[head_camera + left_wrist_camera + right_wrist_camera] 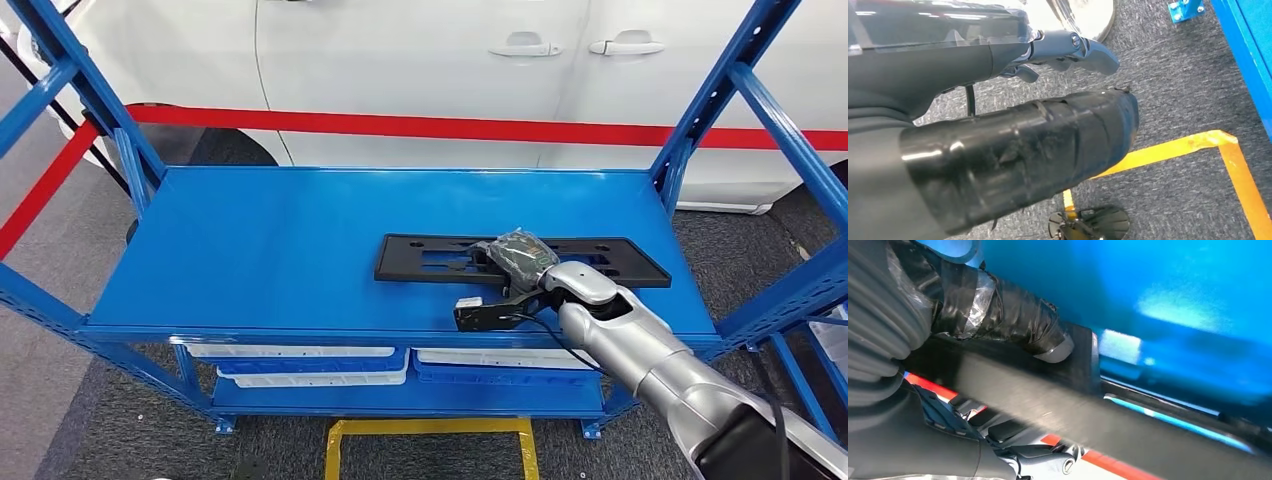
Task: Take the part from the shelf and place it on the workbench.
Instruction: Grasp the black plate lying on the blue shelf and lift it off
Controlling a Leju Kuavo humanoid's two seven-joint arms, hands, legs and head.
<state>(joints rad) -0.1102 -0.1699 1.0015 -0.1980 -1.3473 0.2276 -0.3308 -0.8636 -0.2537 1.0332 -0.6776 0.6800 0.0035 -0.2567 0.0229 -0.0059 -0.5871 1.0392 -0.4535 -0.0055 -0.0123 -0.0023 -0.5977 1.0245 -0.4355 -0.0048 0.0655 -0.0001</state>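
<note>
The part [420, 260] is a long flat black plate with slots, lying across the right half of the blue shelf [270, 250]. My right hand [522, 258], wrapped in dark tape, sits at the plate's near edge around its middle. In the right wrist view the taped thumb [1013, 320] lies against one face of the part [1128, 425] and the grey fingers [1048, 460] against the other, so the hand grips it. My left hand [1048, 135] hangs over grey carpet and holds nothing, its fingers [1088, 50] extended.
Blue uprights [715, 100] frame both ends of the shelf. White and blue bins [300, 362] sit on the lower level. A white car [420, 60] with a red band stands behind. Yellow floor tape [430, 430] marks the ground in front.
</note>
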